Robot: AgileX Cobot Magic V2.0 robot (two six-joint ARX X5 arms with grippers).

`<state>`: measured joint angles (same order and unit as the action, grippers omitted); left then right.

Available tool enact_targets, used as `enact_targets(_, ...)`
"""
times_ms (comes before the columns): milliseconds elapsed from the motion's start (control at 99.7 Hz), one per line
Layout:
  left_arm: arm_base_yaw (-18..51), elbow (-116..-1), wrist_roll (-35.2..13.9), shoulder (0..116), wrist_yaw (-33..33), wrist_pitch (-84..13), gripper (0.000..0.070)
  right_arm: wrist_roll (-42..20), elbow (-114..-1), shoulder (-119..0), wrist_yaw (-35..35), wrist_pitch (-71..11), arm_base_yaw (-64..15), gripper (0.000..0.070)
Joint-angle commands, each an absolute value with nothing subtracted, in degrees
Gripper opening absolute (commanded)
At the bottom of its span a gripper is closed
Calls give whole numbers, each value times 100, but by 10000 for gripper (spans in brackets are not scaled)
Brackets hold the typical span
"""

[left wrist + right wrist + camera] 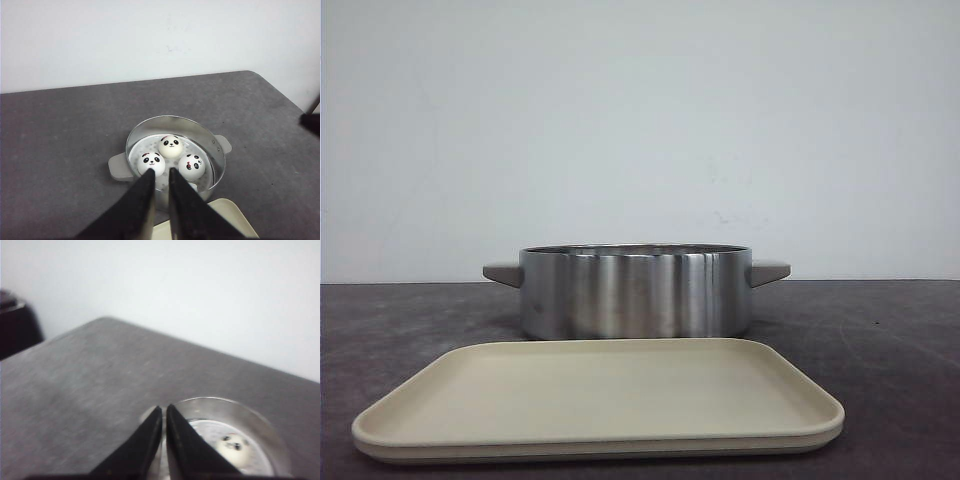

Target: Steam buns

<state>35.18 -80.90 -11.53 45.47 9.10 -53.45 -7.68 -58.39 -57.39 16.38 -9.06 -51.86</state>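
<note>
Three buns [172,156] sit in the steel pot [218,165] just past the left tool [160,175], fingers nearly together, empty. Right tool [164,411] pinched closed too, holding nothing, pot beyond it.

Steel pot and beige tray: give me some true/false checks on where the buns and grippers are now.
1. The round steel two-handled pot stands behind the beige rectangular plastic tray. True.
2. White panda-faced buns lie on the tray. False: the tray is bare; three buns show inside the pot.
3. The left gripper holds a bun. False: its fingers are nearly together with nothing between them.
4. The right gripper is nearly closed and empty. True.
</note>
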Motion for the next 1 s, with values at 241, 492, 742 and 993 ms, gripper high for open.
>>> enact_targets(241,3566,-8169,-1157,4587,917,-5271,0,-215,-3236,-3771,943,412,-3511,7)
enact_targets(492,3566,-8169,-1157,4587,917,-5271,0,-224,-1367,-1796,412,421,-1804,7)
enact_targets(742,3566,-8169,-1157,4587,919,-5271,0,-563,-75,-416,-434,419,-539,7)
enact_targets(993,3566,-8169,-1157,4587,917,-5273,0,-607,-71,-25,-458,-1037,-314,7)
